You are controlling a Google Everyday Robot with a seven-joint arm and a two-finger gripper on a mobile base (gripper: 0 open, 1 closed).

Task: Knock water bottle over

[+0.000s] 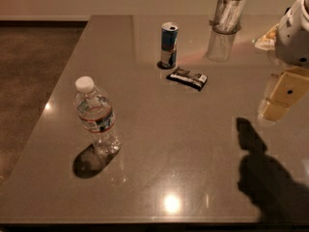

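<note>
The water bottle (96,116) stands upright near the left edge of the grey table (183,144). It is clear ribbed plastic with a white cap and a red, white and dark label band. My gripper (279,100), cream-coloured under a white wrist, hangs above the table at the far right, well apart from the bottle. It holds nothing that I can see. Its shadow falls on the table at the lower right.
A slim blue-and-silver can (169,45) stands at the back middle, with a dark snack packet (187,78) lying just right of it. A tall glass cup with white sticks (227,18) stands at the back right. Brown carpet (29,71) lies beyond the table's left edge.
</note>
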